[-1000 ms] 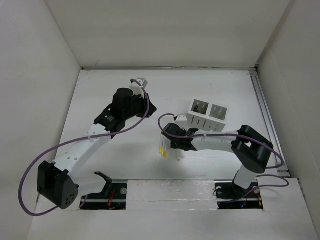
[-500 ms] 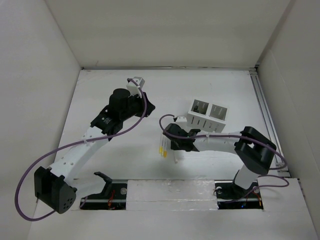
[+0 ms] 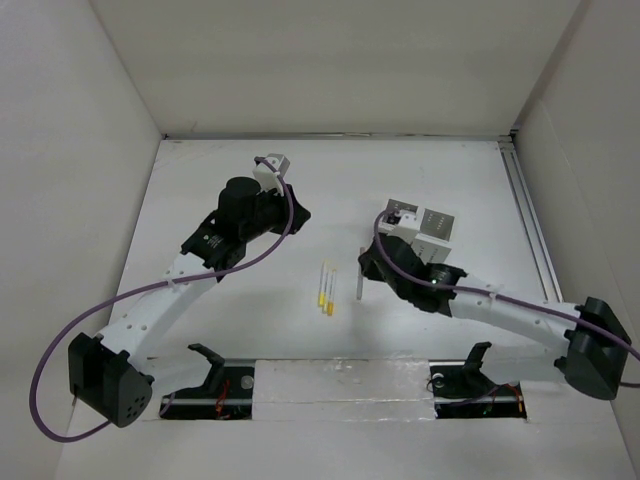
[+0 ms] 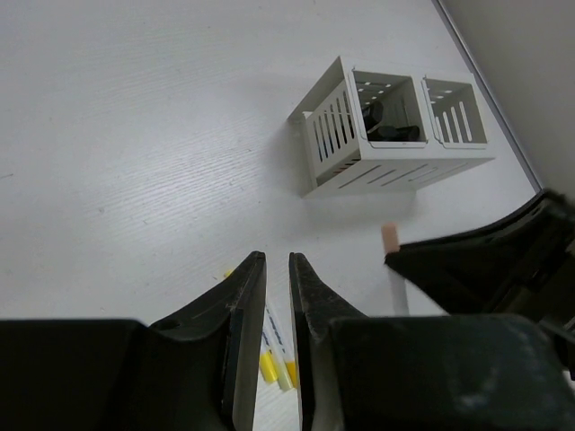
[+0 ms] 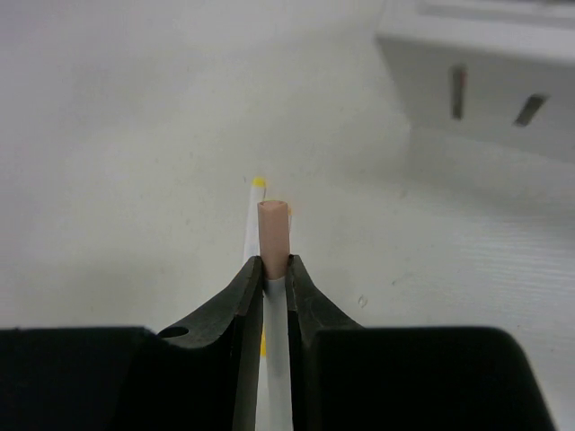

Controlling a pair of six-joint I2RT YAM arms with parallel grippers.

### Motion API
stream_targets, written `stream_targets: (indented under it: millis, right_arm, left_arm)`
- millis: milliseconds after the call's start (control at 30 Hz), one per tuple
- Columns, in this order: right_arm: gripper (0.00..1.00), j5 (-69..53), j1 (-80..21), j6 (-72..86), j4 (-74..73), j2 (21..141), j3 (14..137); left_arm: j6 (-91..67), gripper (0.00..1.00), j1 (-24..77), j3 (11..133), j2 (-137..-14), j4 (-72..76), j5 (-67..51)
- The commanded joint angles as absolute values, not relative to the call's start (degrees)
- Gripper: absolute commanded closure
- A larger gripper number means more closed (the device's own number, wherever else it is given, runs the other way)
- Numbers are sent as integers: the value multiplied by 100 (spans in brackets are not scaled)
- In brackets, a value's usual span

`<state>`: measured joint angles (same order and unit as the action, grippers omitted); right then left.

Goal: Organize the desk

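1. Fingers of the right gripper are clamped on a white pencil. They pinch it just below its pink eraser end, which sticks out past the fingertips.
2. From above, the pencil shows as a short pale stick at the front of that gripper. I cannot tell whether its other end touches the desk.
3. Three yellow-tipped pens lie side by side on the desk, just to the left of the pencil and apart from both grippers.
4. The holder box stands on the desk just behind the right gripper. One compartment holds a dark object that I cannot identify, and the other looks bare.
5. The left gripper hovers over the desk beyond the pens. Its fingers are almost together, with only a thin slit between them, and they hold nothing.
6. The step in hand, as I judge it, is carrying the pencil to the holder box.
7. The next move calls for raising the pencil above the box wall, lining it up over a compartment and then releasing it. The pens would be left to follow.
8. The desk is the white tabletop spreading under both arms, walled by white panels.
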<state>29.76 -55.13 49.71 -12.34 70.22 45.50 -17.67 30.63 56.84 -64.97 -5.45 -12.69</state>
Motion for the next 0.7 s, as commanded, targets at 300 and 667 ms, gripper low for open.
stream_targets:
  millis: [300, 667]
  right_arm:
    - [100, 4684, -2735, 4140, 315, 5923, 4781]
    - [100, 5247, -1661, 3858, 756, 6697, 4852]
  left_arm:
    - [-1828, 87, 3041, 5783, -6469, -308, -1652]
    - [-1828, 87, 3041, 5783, -6521, -281, -1600]
